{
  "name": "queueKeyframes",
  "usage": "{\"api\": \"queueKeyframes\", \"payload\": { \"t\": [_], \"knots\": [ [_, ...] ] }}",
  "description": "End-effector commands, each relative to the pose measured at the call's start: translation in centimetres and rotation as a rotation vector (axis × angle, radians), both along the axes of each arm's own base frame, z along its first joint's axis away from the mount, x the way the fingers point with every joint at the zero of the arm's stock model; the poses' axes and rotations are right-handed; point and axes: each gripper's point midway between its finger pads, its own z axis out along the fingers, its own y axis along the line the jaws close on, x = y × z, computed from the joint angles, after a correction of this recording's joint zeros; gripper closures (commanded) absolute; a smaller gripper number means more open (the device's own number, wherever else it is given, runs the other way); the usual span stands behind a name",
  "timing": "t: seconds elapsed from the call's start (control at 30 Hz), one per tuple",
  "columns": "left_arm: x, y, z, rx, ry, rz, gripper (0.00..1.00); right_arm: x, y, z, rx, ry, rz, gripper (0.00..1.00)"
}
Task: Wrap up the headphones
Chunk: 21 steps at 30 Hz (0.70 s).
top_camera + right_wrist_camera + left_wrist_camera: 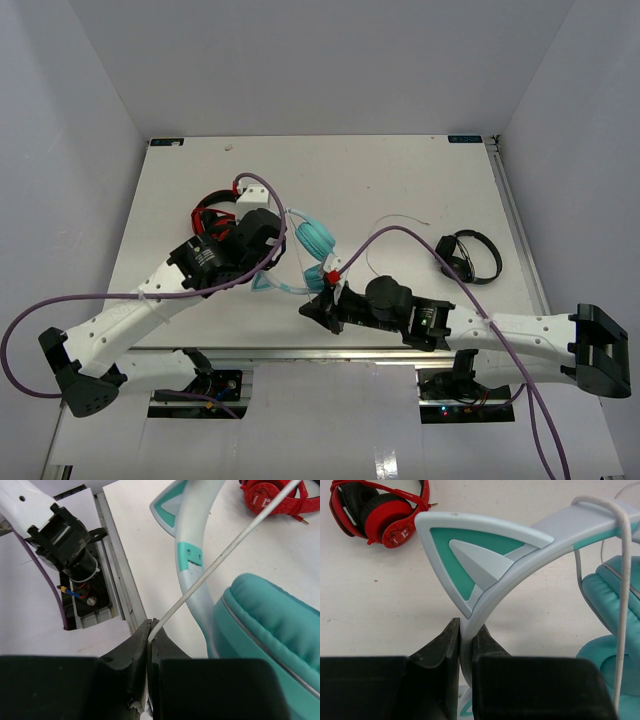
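Your left jaws pinch the headphones (316,238) by the pale band (555,547); your right jaws pinch the white cord (225,556).

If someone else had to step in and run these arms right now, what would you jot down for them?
Left gripper: shut on the pale band of the headphones, just below a cat ear.
Right gripper: shut on the white cord, pulled taut.
Headphones: mid-table, between the arms.
Done: the cord crosses over the band.
Left: wind the rest; how much remains is not visible.
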Motion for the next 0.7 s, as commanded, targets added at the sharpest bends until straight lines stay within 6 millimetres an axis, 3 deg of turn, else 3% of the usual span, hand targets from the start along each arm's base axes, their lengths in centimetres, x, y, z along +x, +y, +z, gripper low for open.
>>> {"api": "queueKeyframes", "payload": {
  "t": [0.0, 0.23, 0.67],
  "knots": [
    [1.4, -0.1, 5.3, -0.188, -0.16, 0.092, 1.0, 0.8, -0.1, -0.5, 0.009, -0.028, -0.096, 0.92],
    [1.1, -0.4, 5.8, -0.232, -0.17, 0.064, 1.0, 2.2, -0.9, -2.9, -0.008, -0.091, -0.183, 0.92],
    [0.3, -0.3, 7.5, -0.313, -0.192, 0.046, 1.0, 3.6, -2.7, -4.9, 0.029, -0.136, -0.28, 0.92]
  ]
}}
